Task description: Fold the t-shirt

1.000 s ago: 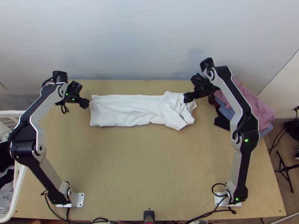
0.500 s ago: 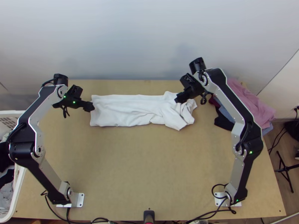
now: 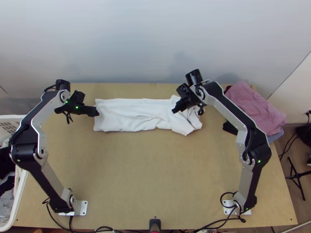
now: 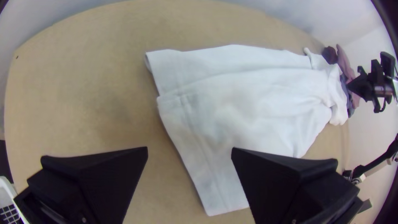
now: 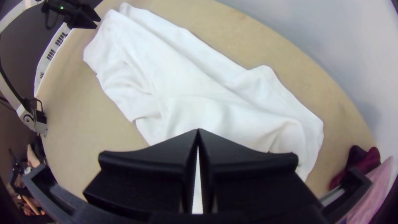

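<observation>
White t-shirt, top view: upper middle of the frame, in a long folded strip on the wooden table; its left end is fairly flat, its right end is bunched
Left gripper, top view: upper left, right by the flat end of the t-shirt
Right gripper, top view: upper middle, a bit right of center, over the start of the bunched end
Clothes pile: upper right; pink cloth on top, black cloth and blue cloth peeking out
White laundry basket: lower left edge, dark and pale clothes inside
Hem end, left wrist view: layers of cloth, one edge poking out past the other; the left gripper has its two fingers wide apart, one over the cloth, one over bare wood
Bunched end, right wrist view: soft, wavy folds; the right gripper has its fingertips pressed together above the t-shirt; dark red cloth lies near
</observation>
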